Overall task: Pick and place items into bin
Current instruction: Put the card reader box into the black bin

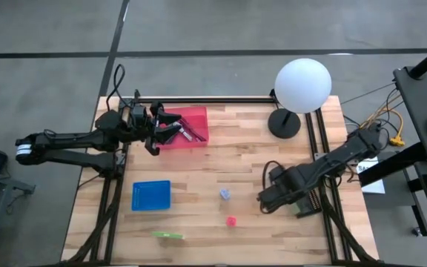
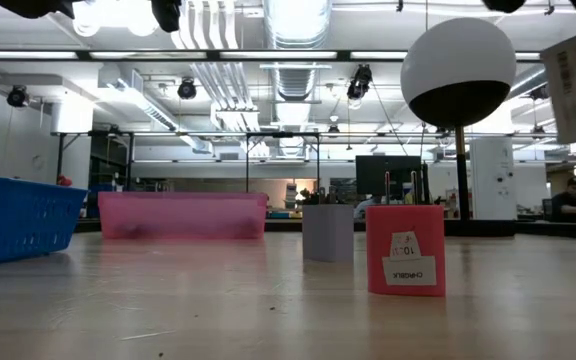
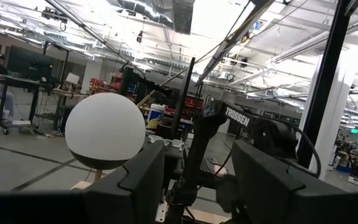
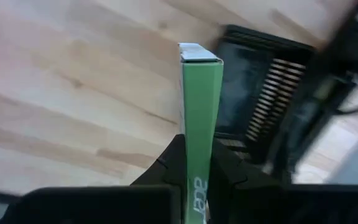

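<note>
The task looks partly done. The pink bin (image 1: pixel 196 126) at the far left of the table (image 1: pixel 243 167) already holds a few stick-like pieces (image 1: pixel 191 133), too small to tell apart in the high view. The left gripper (image 1: pixel 167 127) hangs over that bin's left part with its fingers (image 3: pixel 278 186) standing apart and nothing seen between them, which suggests it is idle.

Several pieces are left out on the wood. A small lavender block (image 1: pixel 224 194) sits near the middle, a small pink block (image 1: pixel 231 221) lies just nearer than it, and a flat green piece (image 1: pixel 168 235) lies near the front edge toward the left. A blue bin (image 1: pixel 151 196) stands on the left side, nearer than the pink one; whether anything lies in it cannot be told.

The right gripper (image 4: pixel 196 180) is at the right of the table, low over the wood, and is closed on a thin green box (image 4: pixel 199 112). The box stands on edge between the two dark fingers, pinched at its lower end, its narrow green face and pale end cap pointing away from the wrist; white lettering shows near the grip. It looks rigid and light, a slim carton, and the hold appears centred and straight.

The green box has yet to reach a bin, and the two blocks and the flat green piece wait after it
</note>
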Available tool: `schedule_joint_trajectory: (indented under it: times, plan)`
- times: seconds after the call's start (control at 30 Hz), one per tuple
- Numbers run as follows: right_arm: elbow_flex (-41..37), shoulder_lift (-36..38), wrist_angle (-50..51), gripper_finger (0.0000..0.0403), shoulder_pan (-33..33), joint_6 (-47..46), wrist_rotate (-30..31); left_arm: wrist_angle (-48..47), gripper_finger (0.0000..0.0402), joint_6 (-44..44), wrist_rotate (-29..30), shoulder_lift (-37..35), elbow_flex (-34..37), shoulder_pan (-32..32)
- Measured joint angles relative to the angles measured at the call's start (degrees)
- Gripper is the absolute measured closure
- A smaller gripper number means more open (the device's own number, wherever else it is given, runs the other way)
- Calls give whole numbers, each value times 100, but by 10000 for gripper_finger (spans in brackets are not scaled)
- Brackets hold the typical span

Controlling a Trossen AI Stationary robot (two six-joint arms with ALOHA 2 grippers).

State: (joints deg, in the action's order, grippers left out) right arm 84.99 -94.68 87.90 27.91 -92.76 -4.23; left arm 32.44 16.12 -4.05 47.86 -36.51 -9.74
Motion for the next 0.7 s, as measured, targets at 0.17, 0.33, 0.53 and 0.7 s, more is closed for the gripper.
schedule_joint_trajectory:
  times: [0.17, 0.33, 0.53, 0.7]
  plan:
    - [-146, 256, 214, 384, 53, -336, 63, -10, 228, 0, -2, 7, 2, 0]
    - [-425, 304, 209, 384, 142, -636, 124, 0, 228, 1, -4, 0, 2, -1]
    - [-972, 293, 215, 385, 300, -1017, -172, -4, 228, 2, -7, 5, 4, -2]
    - [-1333, 304, 207, 385, 445, -1329, -225, -4, 228, 1, -7, 1, 9, -1]
